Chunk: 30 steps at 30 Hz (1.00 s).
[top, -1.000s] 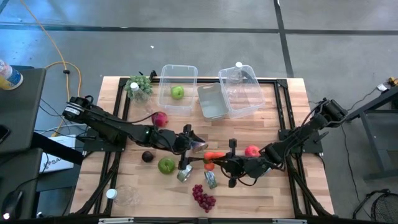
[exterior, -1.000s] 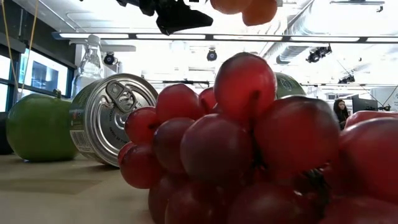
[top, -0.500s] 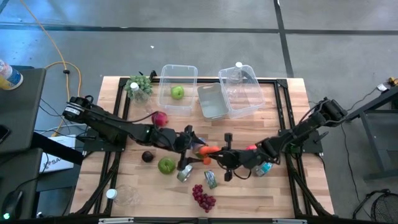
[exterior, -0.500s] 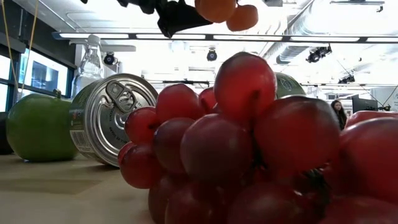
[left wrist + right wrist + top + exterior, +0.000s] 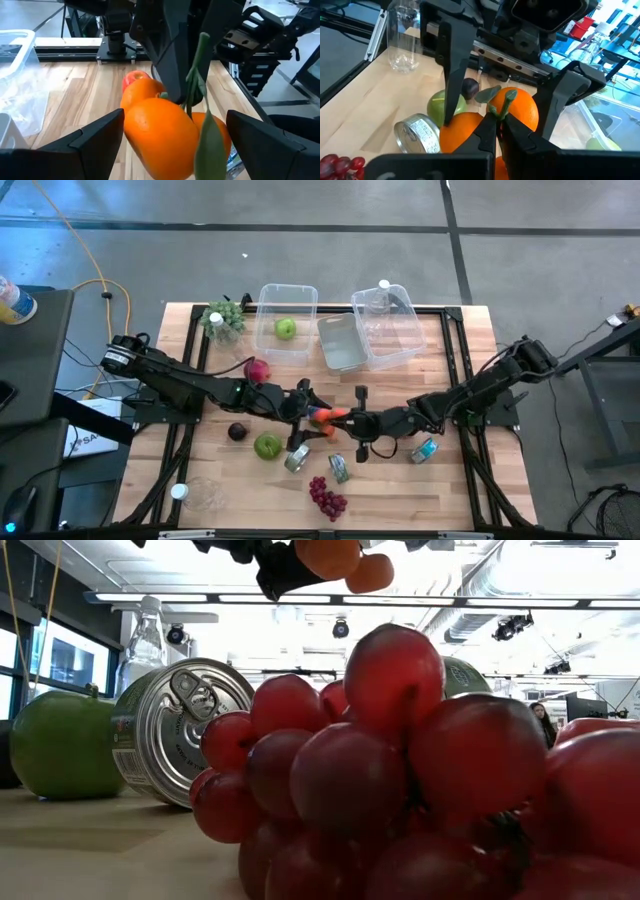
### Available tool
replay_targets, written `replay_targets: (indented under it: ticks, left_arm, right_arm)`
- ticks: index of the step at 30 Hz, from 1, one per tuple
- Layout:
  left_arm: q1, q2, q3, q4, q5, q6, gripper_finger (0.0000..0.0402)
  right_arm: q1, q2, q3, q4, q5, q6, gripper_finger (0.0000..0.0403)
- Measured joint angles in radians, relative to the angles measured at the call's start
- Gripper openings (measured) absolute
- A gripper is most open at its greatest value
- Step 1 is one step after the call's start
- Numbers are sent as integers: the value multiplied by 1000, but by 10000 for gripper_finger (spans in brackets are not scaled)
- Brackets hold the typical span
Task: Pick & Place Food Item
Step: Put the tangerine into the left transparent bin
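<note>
A bunch of oranges [image 5: 325,417] with a green stem and leaves hangs above the middle of the table; the low view shows it overhead [image 5: 335,558]. My right gripper [image 5: 504,122] is shut on the stem and reaches in from the table's right [image 5: 350,421]. My left gripper [image 5: 175,120] comes from the left [image 5: 308,411] and is open. Its two fingers [image 5: 451,65] stand on either side of the oranges. I cannot tell whether they touch the fruit. My right gripper pinches the green stem [image 5: 504,106] at the top of the bunch between its two fingers. The fingers come nearly level from the table's right, slanting a little downward. The oranges [image 5: 160,132] hang below and beside the stem, lifted clear of the table.
Under the arms lie a green apple [image 5: 267,445], a dark plum [image 5: 237,432], three cans [image 5: 296,460] [image 5: 338,468] [image 5: 425,450] and red grapes [image 5: 328,498]. A red apple [image 5: 257,370] lies farther back. Clear tubs [image 5: 287,310] [image 5: 385,325] stand at the far edge, one holding a green apple.
My right gripper has carried the oranges toward the table's left, staying shut on the stem, and has brought them in between my left gripper's open fingers. The bunch has stayed clear of the table. My left gripper has kept still.
</note>
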Motion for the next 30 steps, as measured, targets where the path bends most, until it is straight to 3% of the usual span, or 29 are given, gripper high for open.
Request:
replay_targets:
  ticks: [11, 17, 30]
  left_arm:
    - [0, 0, 0, 6, 0, 35, 320]
    - [0, 0, 0, 8, -1, 35, 299]
    - [-6, 0, 0, 9, -57, 80, 190]
  right_arm:
    - [-25, 7, 0, 56, -3, 4, 3]
    - [-31, 11, 0, 52, -59, 9, 3]
    - [-31, 12, 0, 51, -82, 11, 3]
